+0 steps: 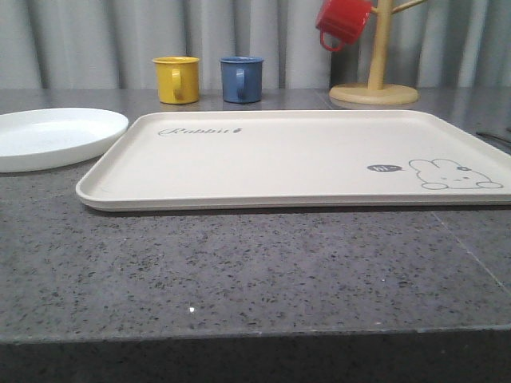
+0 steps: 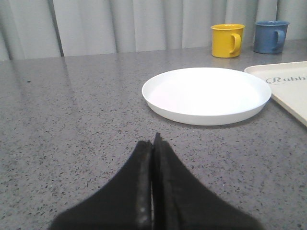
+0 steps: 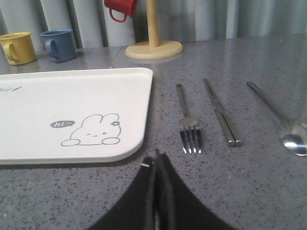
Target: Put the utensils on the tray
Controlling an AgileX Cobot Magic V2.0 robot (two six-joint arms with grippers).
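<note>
Tray [image 1: 263, 159] bare at counter centre; plate [image 2: 206, 93] on counter just off tray's left edge; fork [image 3: 188, 122], chopsticks [image 3: 221, 112], spoon [image 3: 280, 120] on counter beyond tray's right edge, none loaded. Left gripper [image 2: 153, 143] and right gripper [image 3: 156, 160] both closed, empty. Judgement: fork nearest right gripper; open fully, straddle handle mid-length, pinch low against counter.

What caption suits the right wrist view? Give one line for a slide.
Shut right gripper faces fork, chopsticks and spoon lying on the counter beside the bare tray.
</note>
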